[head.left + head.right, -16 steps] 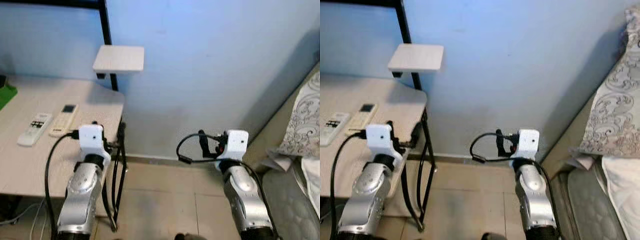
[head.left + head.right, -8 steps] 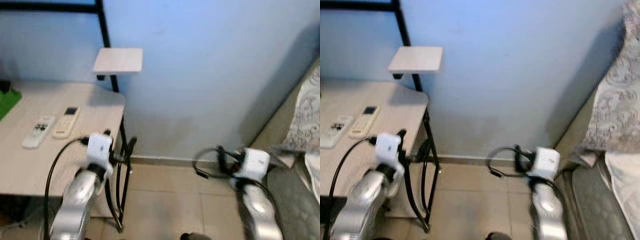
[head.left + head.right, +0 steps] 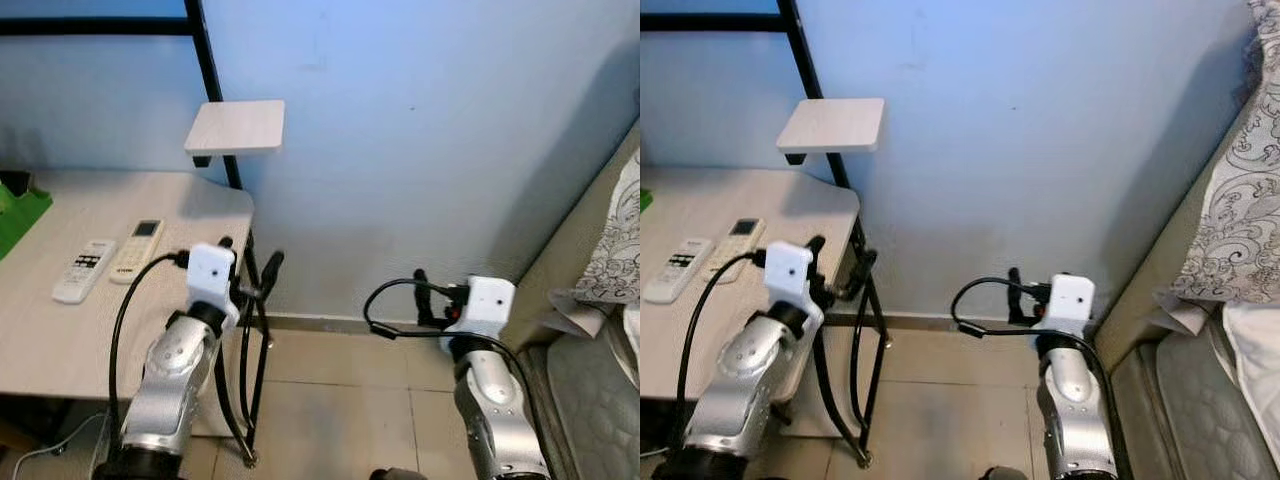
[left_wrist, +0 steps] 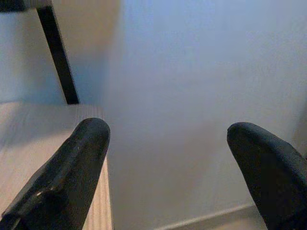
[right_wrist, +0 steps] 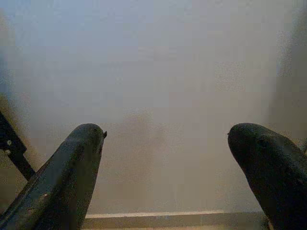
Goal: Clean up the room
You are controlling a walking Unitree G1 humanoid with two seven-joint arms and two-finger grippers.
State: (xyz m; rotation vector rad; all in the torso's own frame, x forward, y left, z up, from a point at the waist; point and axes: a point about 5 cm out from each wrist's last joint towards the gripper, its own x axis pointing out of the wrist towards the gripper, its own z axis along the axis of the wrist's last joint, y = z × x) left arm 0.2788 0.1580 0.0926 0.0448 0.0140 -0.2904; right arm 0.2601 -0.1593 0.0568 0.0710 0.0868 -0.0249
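view: camera view almost unchanged versus half a second ago, grippers shifted slightly, nothing tidied yet
left gripper [image 4: 165, 158]: fingers spread, empty, at the desk [image 3: 40, 330] edge
right gripper [image 5: 165, 167]: fingers spread, empty, facing wall
remotes [image 3: 108, 258]: two on desk at 10 o'clock of the left wrist, unmoved
bed [image 3: 600, 370]: 3 o'clock

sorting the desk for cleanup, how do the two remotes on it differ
The white remote lies nearer the desk's front edge and shows dark markings; the cream remote beside it reaches further back and has a small dark screen at its far end. Both are slim, lie flat and almost parallel.
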